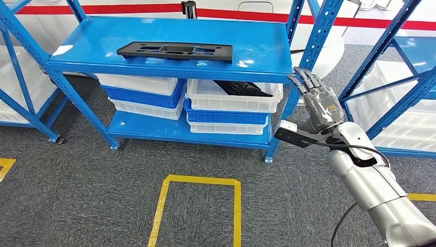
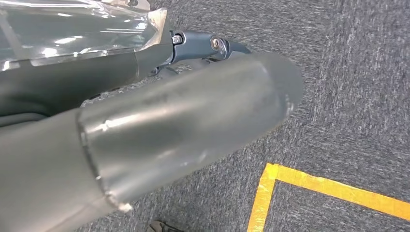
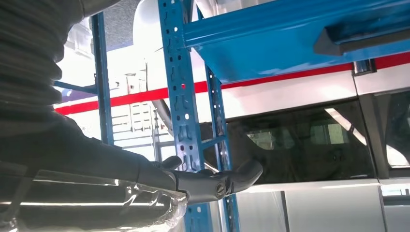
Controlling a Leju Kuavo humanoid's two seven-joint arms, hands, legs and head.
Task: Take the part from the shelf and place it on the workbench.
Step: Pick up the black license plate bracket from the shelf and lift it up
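A flat black part (image 1: 175,51) with several cut-outs lies on the top board of the blue shelf (image 1: 257,36), towards its front. My right hand (image 1: 319,103) is raised beside the shelf's front right post, fingers stretched out and holding nothing, well to the right of the part. The right wrist view looks up past that hand (image 3: 145,169) at the shelf board (image 3: 270,43), with the part's dark edge (image 3: 362,38) on it. My left hand (image 2: 145,130) hangs over the grey carpet with nothing in it.
On the lower level stand stacked white and blue bins (image 1: 146,95); one white bin (image 1: 234,98) holds black parts. More blue racks stand at the left (image 1: 15,77) and right (image 1: 401,77). A yellow tape square (image 1: 198,181) marks the carpet before the shelf.
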